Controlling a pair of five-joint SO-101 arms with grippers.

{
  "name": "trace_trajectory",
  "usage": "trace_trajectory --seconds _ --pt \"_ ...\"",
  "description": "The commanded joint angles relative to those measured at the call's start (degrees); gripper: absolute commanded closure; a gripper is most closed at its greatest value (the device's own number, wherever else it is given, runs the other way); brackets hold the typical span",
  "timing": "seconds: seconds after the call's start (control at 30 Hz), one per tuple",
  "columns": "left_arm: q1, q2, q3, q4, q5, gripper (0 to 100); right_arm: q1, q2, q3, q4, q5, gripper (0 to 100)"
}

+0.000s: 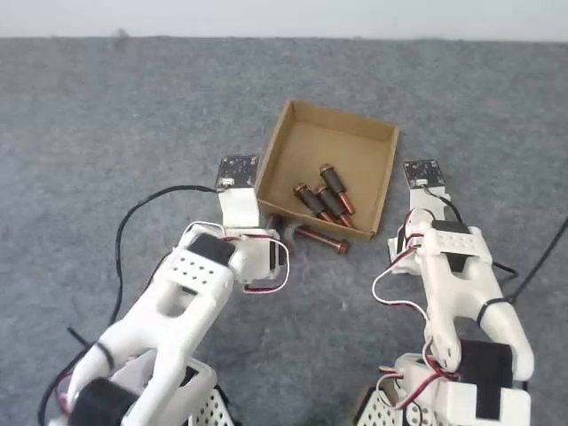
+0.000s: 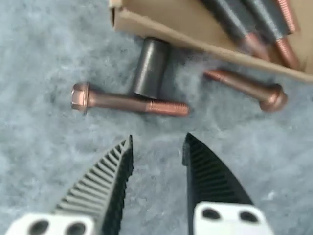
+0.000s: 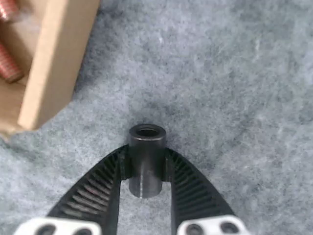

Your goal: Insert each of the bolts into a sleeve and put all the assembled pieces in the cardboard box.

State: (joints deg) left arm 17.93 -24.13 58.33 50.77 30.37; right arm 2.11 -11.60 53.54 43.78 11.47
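- The left gripper (image 2: 156,164) is empty, its jaws parted several times a bolt's width, hanging just above the carpet (image 1: 106,133).
- The near bolt (image 2: 128,102) lies straight ahead of its fingertips and close. The bolt's long axis runs crosswise to the reach, in line with the way the jaws open, with the head off to one side and the thread before the gap.
- That is the relation to settle. As it stands the jaws would close along the bolt's length, so a wrist turn looks needed before a grasp.
- Beyond that bolt the loose sleeve (image 2: 151,67) lies on its side, touching or nearly touching it, against the wall of the cardboard box (image 2: 195,41). The far bolt (image 2: 244,87) lies further along that wall.
- Inside the box rest the assembled pieces (image 1: 324,197).
- The right gripper (image 3: 146,156) is clamped on the held sleeve (image 3: 145,171), one open end showing, out past the box's other side. The left arm is clearly the nearer to both loose bolts.
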Motion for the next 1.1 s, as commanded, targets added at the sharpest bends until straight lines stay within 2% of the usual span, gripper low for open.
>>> trace_trajectory --seconds 0.0,0.17,0.3,0.4,0.63,0.9,1.07 --pt "-3.96 7.47 -5.58 -4.22 4.04 85 -0.13 -0.31 -2.9 -0.13 -0.09 99.3" --pt "-9.58 21.45 -13.49 -5.19 4.4 85 -0.13 -0.31 -2.9 -0.13 0.0 99.3" --pt "-10.11 27.96 -20.62 1.58 4.48 85 -0.13 -0.31 -2.9 -0.13 0.0 99.3" --pt "-10.11 29.54 -21.67 2.64 4.4 85 -0.13 -0.31 -2.9 -0.13 0.0 99.3" --pt "-10.46 24.44 -17.01 -1.32 4.13 85 -0.13 -0.31 -2.9 -0.13 0.0 99.3" --pt "-9.93 8.18 -8.22 -2.37 4.13 85 -0.13 -0.31 -2.9 -0.13 0.0 99.3" --pt "-9.85 6.95 -6.46 -2.46 4.13 85 -0.13 -0.31 -2.9 -0.13 0.0 99.3"
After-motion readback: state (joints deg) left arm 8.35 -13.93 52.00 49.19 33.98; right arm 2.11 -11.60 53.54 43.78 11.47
